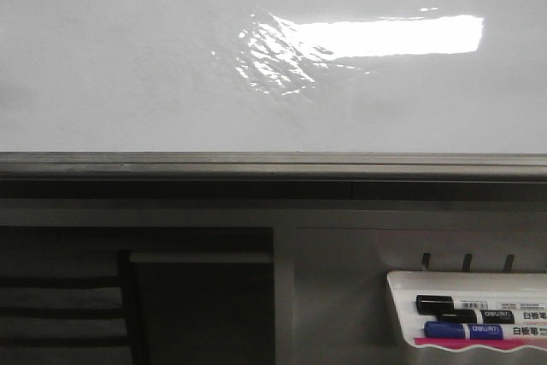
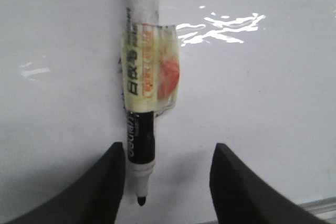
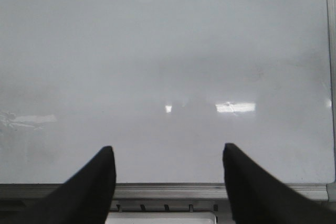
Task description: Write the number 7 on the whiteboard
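While glare streaks its glossy face, these parts show, largest first:

Whiteboard [image 1: 128,57]: fills the upper front view, blank, with no 7 visible on it in any view; a bright rectangular light patch sits right of centre.
Edge rail [image 1: 273,164]: grey metal strip running along the board's lower border.
Marker tray [image 1: 402,297]: small, white, below the rail at the right, holding a black-capped marker [image 1: 466,304] above a blue-capped marker [image 1: 479,330].
Right pincer [image 3: 168,182]: spread wide, nothing between its dark fingers, facing the board.
Left pincer [image 2: 167,182]: spread, facing the board.
Taped marker [image 2: 140,103]: uncapped, lying along the left pincer's one finger [image 2: 107,182], wrapped in yellowish tape.
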Available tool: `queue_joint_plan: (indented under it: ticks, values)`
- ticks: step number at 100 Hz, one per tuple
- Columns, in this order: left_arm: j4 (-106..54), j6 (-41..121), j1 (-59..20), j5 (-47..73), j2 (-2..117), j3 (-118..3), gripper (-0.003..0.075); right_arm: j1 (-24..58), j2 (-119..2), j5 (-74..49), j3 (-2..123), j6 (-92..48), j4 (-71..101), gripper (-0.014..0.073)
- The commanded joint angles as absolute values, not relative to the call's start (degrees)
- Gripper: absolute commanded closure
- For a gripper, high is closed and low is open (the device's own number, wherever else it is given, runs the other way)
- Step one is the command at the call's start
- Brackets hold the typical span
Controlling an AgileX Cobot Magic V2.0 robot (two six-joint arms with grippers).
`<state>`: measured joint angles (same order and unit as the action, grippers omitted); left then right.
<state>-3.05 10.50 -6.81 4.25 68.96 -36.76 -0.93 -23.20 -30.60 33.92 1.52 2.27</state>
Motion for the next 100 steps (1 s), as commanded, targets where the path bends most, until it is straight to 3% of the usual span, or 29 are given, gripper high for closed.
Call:
queue_joint_plan:
  ticks: [1, 47, 81, 100]
  values:
    - [-2.4, 10.4, -7.1, -2.3, 69.2, -38.8, 0.0387, -1.4, -24.0, -25.8, 35.8, 1.0, 2.1, 0.0193]
    - [-0.6, 10.4, -6.0, -6.0, 73.4, -38.8, 0.0396, -1.4, -24.0, -25.8, 35.8, 1.0, 2.1, 0.0193]
    - [-0.6, 10.4, -6.0, -6.0, 73.4, -38.8, 0.0629, -1.4, -24.0, -25.8, 35.8, 1.0, 2.1, 0.0193]
    - [-0.6, 10.4, -6.0, -6.0, 73.4, -38.8, 0.0720, -1.4, -24.0, -25.8, 35.8, 1.0, 2.1, 0.0193]
